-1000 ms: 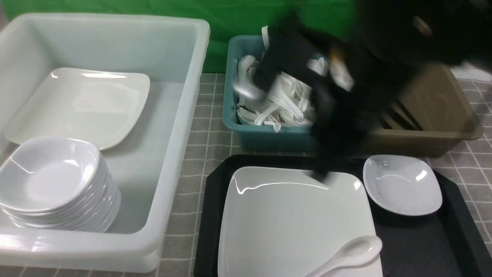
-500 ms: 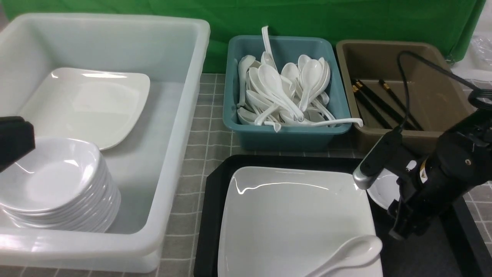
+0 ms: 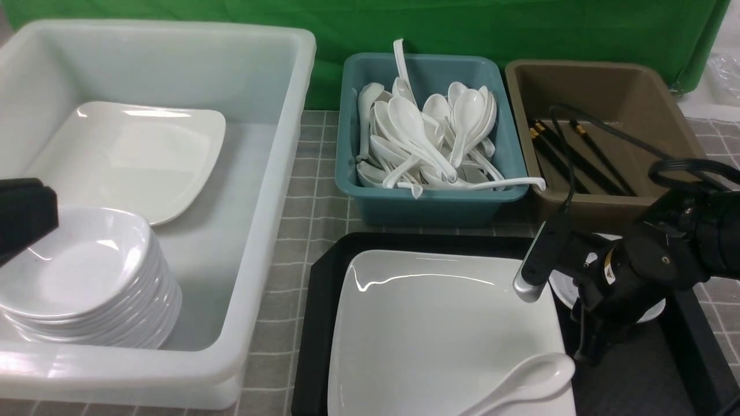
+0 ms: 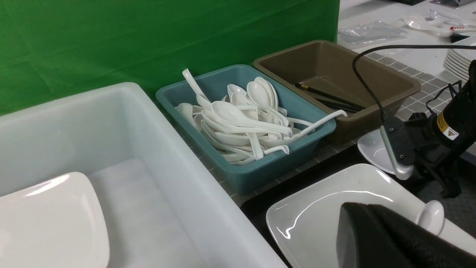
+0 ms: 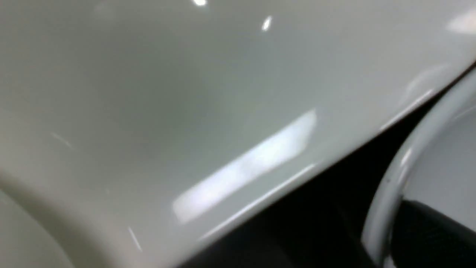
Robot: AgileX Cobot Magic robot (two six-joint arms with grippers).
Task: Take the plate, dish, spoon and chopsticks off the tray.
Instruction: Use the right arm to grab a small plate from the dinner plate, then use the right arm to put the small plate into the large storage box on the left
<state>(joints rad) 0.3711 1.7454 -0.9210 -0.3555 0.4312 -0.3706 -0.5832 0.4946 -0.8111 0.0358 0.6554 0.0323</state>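
On tray (image 3: 636,375), at 3 o'clock of plate (image 3: 439,335): right pincer (image 3: 558,322) spread, near spoon (image 3: 532,378). Left pincer (image 3: 23,214): pressed together.

We see the left gripper (image 3: 23,214) as a black block cut off by the front view's left edge, and its jaws are shut. The right gripper (image 3: 558,318) hides most of the dish (image 3: 562,289). The bottom edge cuts off the plate (image 3: 439,335) at its near side and the spoon (image 3: 537,375) at its handle, and the right wrist view is blurred.
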